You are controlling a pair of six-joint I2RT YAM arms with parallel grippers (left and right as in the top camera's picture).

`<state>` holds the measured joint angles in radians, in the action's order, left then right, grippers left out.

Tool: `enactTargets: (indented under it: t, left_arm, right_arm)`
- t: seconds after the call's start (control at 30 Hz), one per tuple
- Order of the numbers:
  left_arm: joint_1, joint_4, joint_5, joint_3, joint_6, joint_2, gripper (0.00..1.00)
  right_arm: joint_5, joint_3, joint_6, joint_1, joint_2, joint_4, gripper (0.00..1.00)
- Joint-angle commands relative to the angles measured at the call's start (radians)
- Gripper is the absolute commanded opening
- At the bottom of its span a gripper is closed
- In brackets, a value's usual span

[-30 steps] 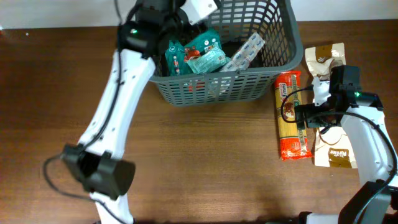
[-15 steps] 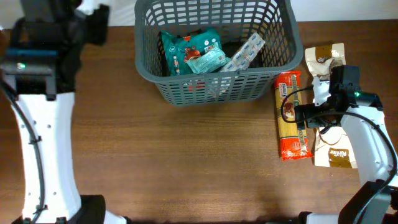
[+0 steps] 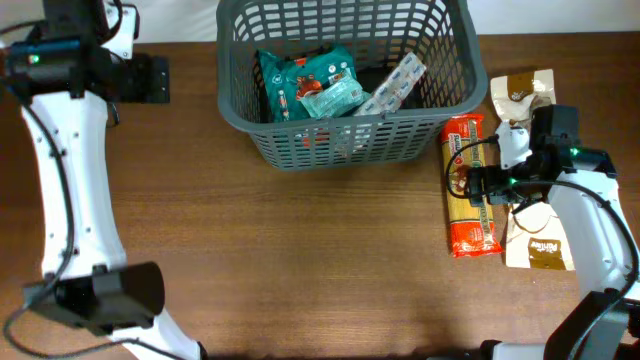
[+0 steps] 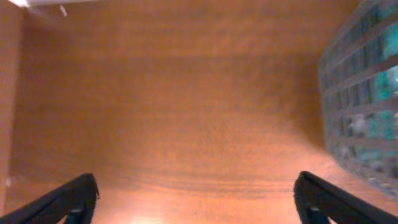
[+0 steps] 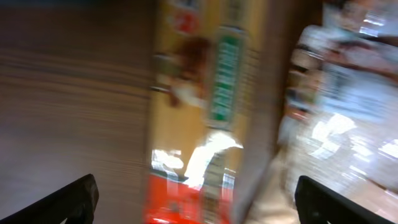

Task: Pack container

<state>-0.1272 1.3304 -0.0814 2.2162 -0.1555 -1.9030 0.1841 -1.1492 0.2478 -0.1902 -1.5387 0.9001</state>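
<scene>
Left gripper [image 4: 196,185] swung off the basket [image 3: 345,140], wide and empty; right gripper [image 5: 196,188], likewise, might shove the pasta packet [image 5: 208,118] if misaligned.

We see a dark grey basket [image 3: 345,142] with lattice-slotted walls. Inside it are teal packets [image 3: 305,82] printed red and white, and a pale silvery strip [image 3: 395,85]. The table [image 3: 300,260] is brown wood grain. At right, a red-orange pasta packet [image 3: 470,230] carries a green label. Right of it, a cream bag [image 3: 527,88] has brown print.
</scene>
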Motion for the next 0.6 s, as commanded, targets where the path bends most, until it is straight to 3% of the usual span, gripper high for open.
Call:
enactTargets:
  t: [0.0,0.1,0.27,0.33,0.47,0.57]
  left_arm:
    - [-0.014,0.019,0.011,-0.005,0.009,-0.068,0.99]
    - [-0.013,0.025,0.011,-0.005,0.009,-0.115,0.99]
    - [-0.013,0.02,0.01,-0.005,0.008,-0.158,0.99]
    - [-0.013,0.016,0.01,-0.005,0.008,-0.162,0.99]
    - [-0.013,0.016,0.01,-0.005,0.009,-0.162,0.99]
    - [-0.013,0.016,0.011,-0.005,0.009,-0.162,0.99]
  right_arm:
    - [0.259,-0.019,0.006,-0.007,-0.005,-0.015,0.99]
    - [0.377,-0.019,0.006,-0.006,-0.005,-0.014,0.99]
    - [0.374,-0.019,-0.032,-0.007,-0.005,-0.008,0.99]
    - [0.304,-0.019,-0.042,-0.008,-0.005,-0.001,0.99]
    - [0.042,-0.019,-0.212,-0.008,-0.005,0.003,0.99]
    - [-0.041,-0.019,-0.289,-0.008,-0.005,0.021,0.99]
